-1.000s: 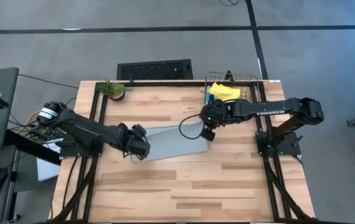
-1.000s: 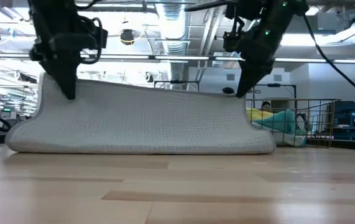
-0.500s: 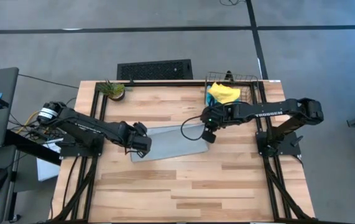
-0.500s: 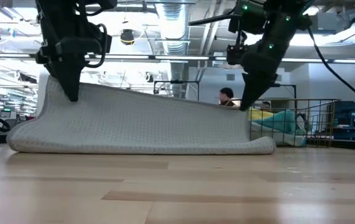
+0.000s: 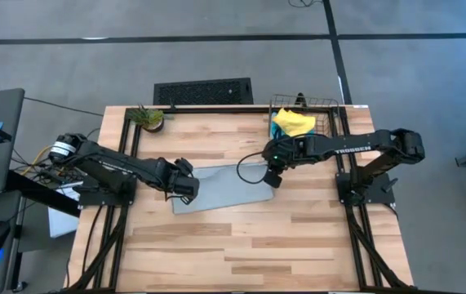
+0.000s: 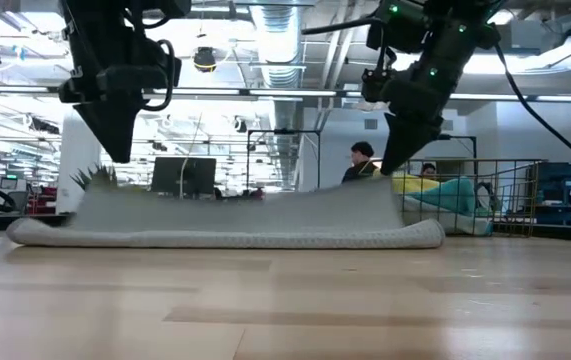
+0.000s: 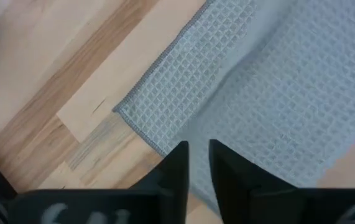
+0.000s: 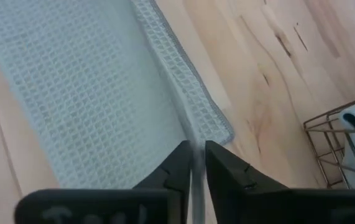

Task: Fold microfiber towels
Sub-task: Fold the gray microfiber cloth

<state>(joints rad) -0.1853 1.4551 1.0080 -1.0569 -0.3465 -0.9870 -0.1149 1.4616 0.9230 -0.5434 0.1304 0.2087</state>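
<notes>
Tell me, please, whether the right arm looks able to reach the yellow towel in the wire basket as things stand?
Probably yes: the yellow towel lies on top in the open wire basket, nothing covering it, just beyond the right claw, though that claw is just letting go of the grey-green towel.

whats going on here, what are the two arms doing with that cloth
Two robot arms are folding a grey-green towel on the wooden table. The left gripper hangs just above the towel with its jaws slightly apart and nothing between them. The right gripper has a thin edge of the towel between its jaws. More towels sit in a wire basket.
</notes>
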